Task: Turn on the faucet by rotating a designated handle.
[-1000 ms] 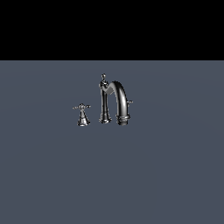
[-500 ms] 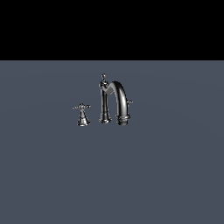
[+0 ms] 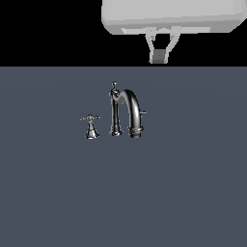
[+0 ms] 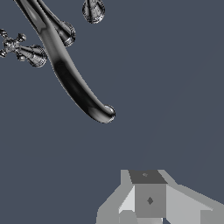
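The chrome faucet (image 3: 129, 106) stands on the grey floor in the middle of the exterior view. It has a high arched spout, a slim upright post (image 3: 115, 108) with a finial, and a separate cross handle (image 3: 90, 118) to the exterior view's left. A second handle (image 3: 143, 112) pokes out behind the spout. My gripper (image 3: 158, 57) hangs high above and behind the faucet, apart from it, with its jaws together and nothing between them. In the wrist view the spout (image 4: 74, 81) and one cross handle (image 4: 15, 46) lie well beyond the gripper (image 4: 148, 176).
The faucet stands on a flat dark grey floor (image 3: 193, 193) that ends at a black background. The arm's white hand (image 3: 169, 17) fills the top of the exterior view.
The gripper and white hand have come into the exterior view at the top; earlier frames showed only black there. The faucet has not moved.
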Available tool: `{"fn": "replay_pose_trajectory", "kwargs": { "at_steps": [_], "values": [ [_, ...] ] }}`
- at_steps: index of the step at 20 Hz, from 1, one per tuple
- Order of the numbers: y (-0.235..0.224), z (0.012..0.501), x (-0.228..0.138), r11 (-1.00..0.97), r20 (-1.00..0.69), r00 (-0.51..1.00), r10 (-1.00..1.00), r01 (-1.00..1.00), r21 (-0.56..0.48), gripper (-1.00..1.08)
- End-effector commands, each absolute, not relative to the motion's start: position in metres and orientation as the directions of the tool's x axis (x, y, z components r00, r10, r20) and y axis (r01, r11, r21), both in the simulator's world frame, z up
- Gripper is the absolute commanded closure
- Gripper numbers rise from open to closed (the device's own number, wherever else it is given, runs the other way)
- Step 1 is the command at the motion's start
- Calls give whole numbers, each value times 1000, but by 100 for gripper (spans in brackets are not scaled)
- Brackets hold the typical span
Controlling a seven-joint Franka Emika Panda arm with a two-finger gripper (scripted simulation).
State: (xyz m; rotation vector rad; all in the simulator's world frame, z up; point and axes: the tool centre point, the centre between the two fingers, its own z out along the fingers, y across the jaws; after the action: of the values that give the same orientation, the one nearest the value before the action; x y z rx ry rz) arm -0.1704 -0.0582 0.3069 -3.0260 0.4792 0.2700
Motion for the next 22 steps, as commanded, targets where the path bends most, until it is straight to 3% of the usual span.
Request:
{"fn": "replay_pose_trajectory", "kwargs": {
  "at_steps": [1,2,4,6,7,8,10,11,12,14,15,17,18,19,20,21,22],
  "values": [
    [-60,293,-137,-948,-137,939,-316,-319,-2,92],
    [-79,287,-126,-917,-124,911,-393,-398,-19,87],
    [-52,280,-90,-910,-89,911,-404,-409,-59,87],
    [-72,258,-74,-861,-84,864,-497,-503,-79,77],
    [-82,243,-73,-833,-93,836,-541,-548,-74,39],
    [-100,230,-69,-784,-100,788,-607,-615,-84,19],
    [-70,203,-49,-813,-88,817,-570,-576,-84,-33],
    [-97,199,-34,-756,-57,761,-646,-649,-86,-62],
    [-104,201,-36,-747,-53,751,-658,-660,-87,-62],
    [-76,166,-29,-695,-94,704,-704,-711,-110,-41],
    [-106,153,-28,-669,-78,677,-732,-735,-105,-65],
    [-78,150,16,-769,26,770,-638,-634,-86,-58],
    [-77,150,16,-769,27,770,-637,-633,-86,-58],
    [-106,135,15,-703,23,704,-710,-707,-72,-38],
    [-109,135,14,-700,23,701,-713,-711,-71,-38],
    [-117,122,21,-745,46,744,-667,-664,-67,-3],
    [-94,116,38,-806,71,803,-592,-589,-55,-24]
  ]
}}
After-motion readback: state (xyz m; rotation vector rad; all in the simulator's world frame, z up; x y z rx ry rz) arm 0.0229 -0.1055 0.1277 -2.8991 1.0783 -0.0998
